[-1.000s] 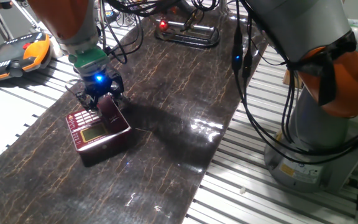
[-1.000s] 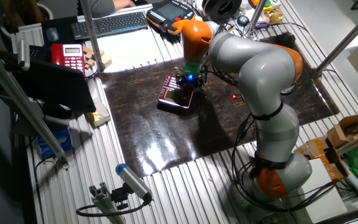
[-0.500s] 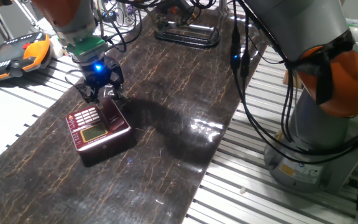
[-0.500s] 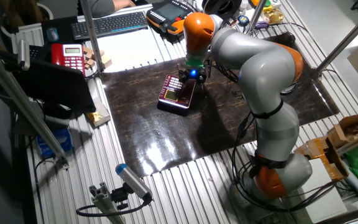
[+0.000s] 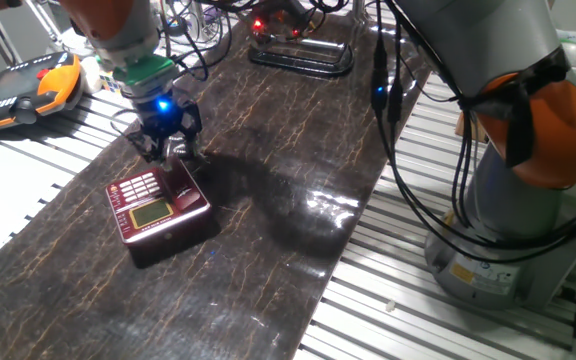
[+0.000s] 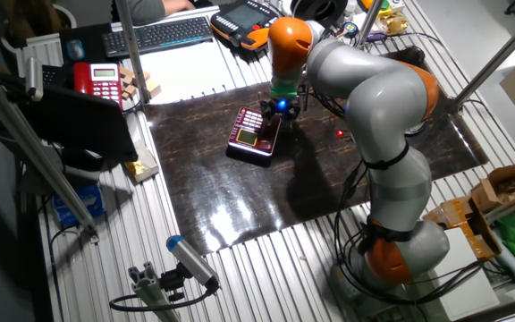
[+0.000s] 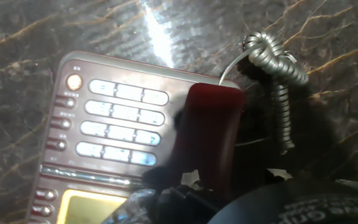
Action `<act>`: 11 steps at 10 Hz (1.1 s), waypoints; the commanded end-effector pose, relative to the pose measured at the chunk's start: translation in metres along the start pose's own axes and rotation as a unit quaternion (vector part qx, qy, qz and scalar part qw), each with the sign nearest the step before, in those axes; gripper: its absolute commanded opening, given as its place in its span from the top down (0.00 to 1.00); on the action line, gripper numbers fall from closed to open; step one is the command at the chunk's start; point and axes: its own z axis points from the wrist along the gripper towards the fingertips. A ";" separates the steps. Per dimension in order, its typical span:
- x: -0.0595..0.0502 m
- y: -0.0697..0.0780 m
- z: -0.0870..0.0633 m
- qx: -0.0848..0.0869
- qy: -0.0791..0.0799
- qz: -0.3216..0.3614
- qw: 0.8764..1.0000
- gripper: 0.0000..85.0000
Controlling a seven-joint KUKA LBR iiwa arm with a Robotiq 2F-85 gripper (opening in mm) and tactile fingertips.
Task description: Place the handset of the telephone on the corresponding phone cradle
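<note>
The dark red telephone stands on the dark marbled mat, keypad and yellowish-green display facing up; it also shows in the other fixed view and the hand view. The dark red handset lies along the phone's right side, over the cradle, which it hides. Its curly silver-grey cord runs off the far end onto the mat. My gripper hovers just above the handset's far end, open and empty, fingers spread apart and clear of the handset.
An orange-black device lies at the far left off the mat. A black wire frame with a red light sits at the mat's far end. My arm's base and hanging cables stand at the right. Another red phone and a keyboard lie beyond the mat.
My gripper has stayed open over the handset, risen and shifted slightly, and begun to close. The handset stays lying on the phone.
</note>
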 end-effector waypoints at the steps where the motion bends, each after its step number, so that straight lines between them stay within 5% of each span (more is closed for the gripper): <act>1: -0.001 -0.003 -0.003 0.001 0.002 -0.005 1.000 0.35; 4: -0.008 -0.025 -0.009 0.007 0.017 -0.042 0.999 0.44; 6: -0.008 -0.031 0.000 0.019 0.004 -0.063 0.998 0.49; 11: -0.009 -0.025 0.031 0.011 -0.018 -0.080 0.997 0.61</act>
